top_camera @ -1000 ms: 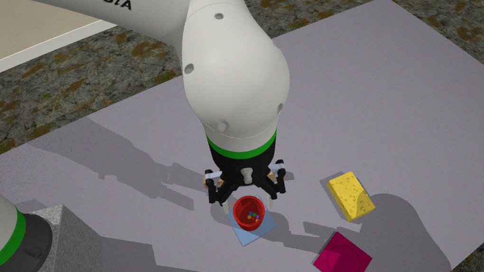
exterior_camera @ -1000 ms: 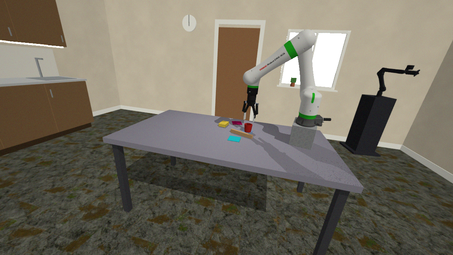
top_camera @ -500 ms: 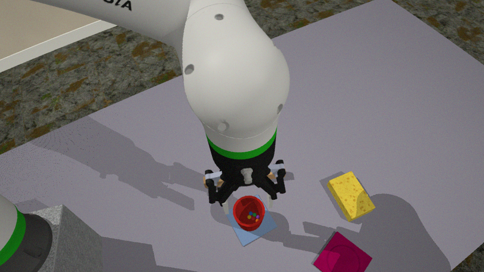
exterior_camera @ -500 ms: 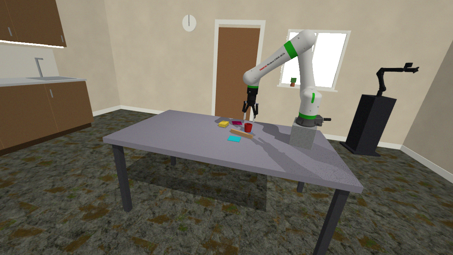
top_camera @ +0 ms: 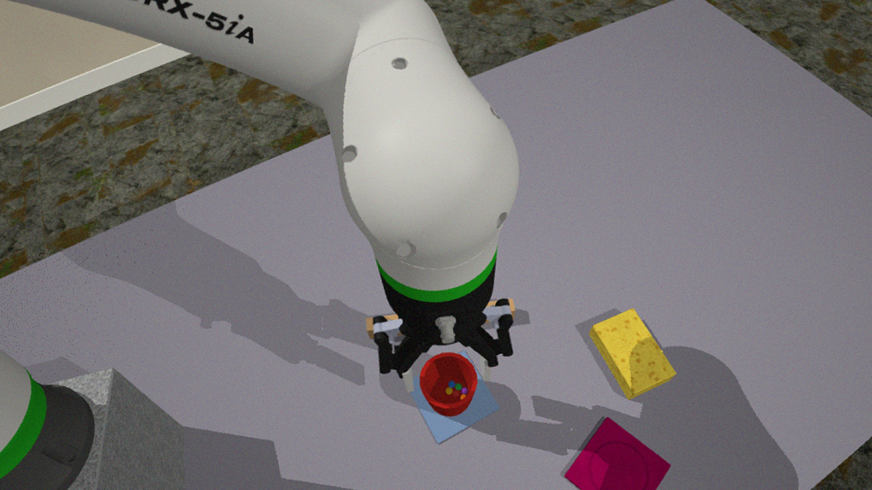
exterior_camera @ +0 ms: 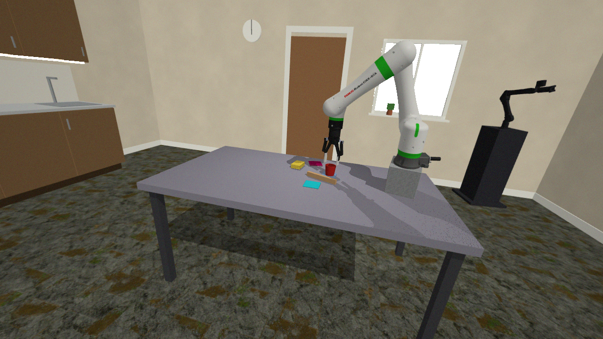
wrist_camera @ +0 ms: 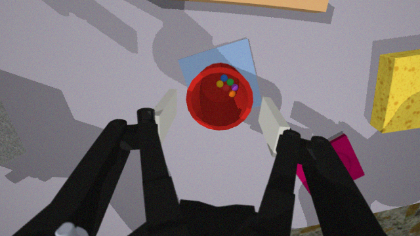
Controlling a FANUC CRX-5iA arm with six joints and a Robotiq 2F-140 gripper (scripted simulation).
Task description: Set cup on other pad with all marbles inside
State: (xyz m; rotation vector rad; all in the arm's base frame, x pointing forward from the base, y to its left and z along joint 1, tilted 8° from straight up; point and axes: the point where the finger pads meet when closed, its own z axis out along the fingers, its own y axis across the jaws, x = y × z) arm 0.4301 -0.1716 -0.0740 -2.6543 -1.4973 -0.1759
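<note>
A red cup [top_camera: 451,395] with several coloured marbles in it stands upright on a light blue pad [top_camera: 459,414] on the grey table. It also shows in the wrist view [wrist_camera: 219,96] and in the exterior view [exterior_camera: 330,169]. My gripper [top_camera: 448,374] is open and empty. It hangs just above the cup, with one finger on each side of the rim and neither touching it, as the wrist view [wrist_camera: 218,111] shows. A teal pad [exterior_camera: 312,184] lies on the far side of a wooden rail [exterior_camera: 321,177] from the cup.
The rail [wrist_camera: 259,4] lies flat just behind the cup. A yellow sponge [top_camera: 631,351] and a magenta pad [top_camera: 617,470] lie to the cup's right. The arm's stone base block [top_camera: 71,468] stands at the left.
</note>
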